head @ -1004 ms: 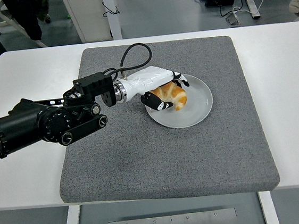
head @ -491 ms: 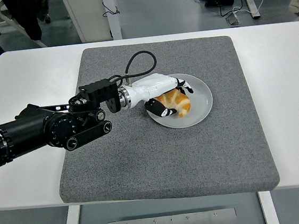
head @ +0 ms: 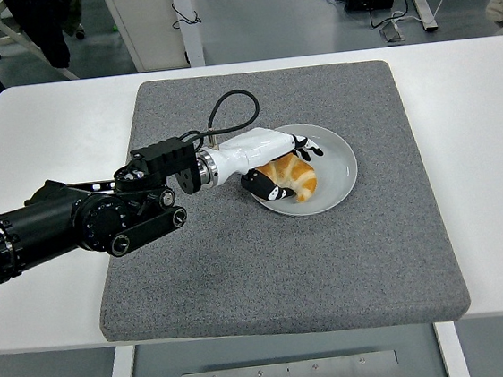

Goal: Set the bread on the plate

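head view: the bread (head: 293,176), a croissant, lies inside the grey plate (head: 337,167) on the grey mat (head: 331,261) covering the white bench (head: 479,128), so the placing looks nearly done. the left hand (head: 271,159) has its fingers curled around the bread; letting go and pulling clear remain. the plate holds nothing else. the right hand is out of view.

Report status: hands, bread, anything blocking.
Left hand over the plate, fingers shut on the bread. Bread sits low on the plate, not released. Right hand not in view. Nothing blocking on the grey mat.
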Available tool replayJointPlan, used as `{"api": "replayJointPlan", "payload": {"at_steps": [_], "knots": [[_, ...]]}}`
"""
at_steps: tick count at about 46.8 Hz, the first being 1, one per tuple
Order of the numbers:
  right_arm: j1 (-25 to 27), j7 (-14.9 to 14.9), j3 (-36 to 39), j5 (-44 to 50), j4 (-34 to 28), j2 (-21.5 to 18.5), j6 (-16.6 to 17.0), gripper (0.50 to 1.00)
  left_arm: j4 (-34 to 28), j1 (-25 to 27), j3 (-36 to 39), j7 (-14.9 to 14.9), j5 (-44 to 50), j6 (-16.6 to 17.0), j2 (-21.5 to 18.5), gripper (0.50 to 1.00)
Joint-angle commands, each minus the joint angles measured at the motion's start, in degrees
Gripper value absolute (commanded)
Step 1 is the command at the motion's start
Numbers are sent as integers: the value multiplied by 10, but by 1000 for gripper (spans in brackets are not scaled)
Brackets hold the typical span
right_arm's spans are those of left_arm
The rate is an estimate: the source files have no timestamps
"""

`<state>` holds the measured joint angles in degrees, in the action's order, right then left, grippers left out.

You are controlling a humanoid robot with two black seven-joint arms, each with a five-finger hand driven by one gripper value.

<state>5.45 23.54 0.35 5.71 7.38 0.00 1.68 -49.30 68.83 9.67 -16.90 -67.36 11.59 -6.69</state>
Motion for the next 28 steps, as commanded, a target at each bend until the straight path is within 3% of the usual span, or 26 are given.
{"api": "replayJointPlan", "payload": {"at_steps": [1,9,20,28], "knots": [[0,-1,0,0,0,0,0,1000,0,-1,-1,1,2,0,0,827],[0,0,0,0,0,0,0,1000,0,-4,-4,3,11,-1,-1,958],[0,0,0,0,0,0,0,1000,-2,4,-7,-1,95,-9,-11,972],[0,0,0,0,0,0,0,1000,-10,12,-43,-3,158,-38,-29,974]]}}
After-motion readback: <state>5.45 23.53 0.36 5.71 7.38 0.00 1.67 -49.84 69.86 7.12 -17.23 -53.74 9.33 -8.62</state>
